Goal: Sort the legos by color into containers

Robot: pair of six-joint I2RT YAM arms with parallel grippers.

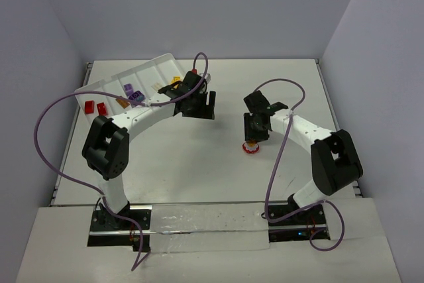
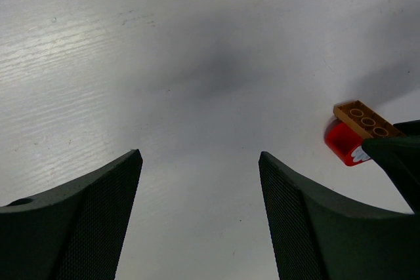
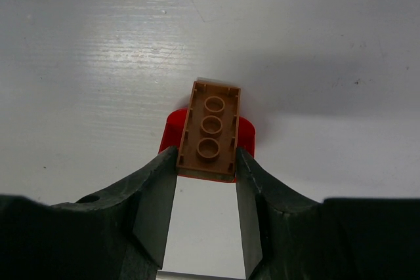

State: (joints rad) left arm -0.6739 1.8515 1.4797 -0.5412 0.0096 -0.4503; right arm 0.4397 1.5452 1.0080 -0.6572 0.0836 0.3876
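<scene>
My right gripper is shut on an orange brick, gripped at its near end with the hollow underside up. The brick lies on a red piece on the table; both show in the top view below the right gripper. My left gripper is open and empty above bare table, near the tray's right end. It sees the orange brick and the red piece at its right. The white divided tray holds red, purple, orange, beige and yellow bricks.
The tray stands tilted at the table's back left, partly under the left arm. A purple cable loops out left of the left arm, and another hangs beside the right arm. A red connector sits on the left wrist.
</scene>
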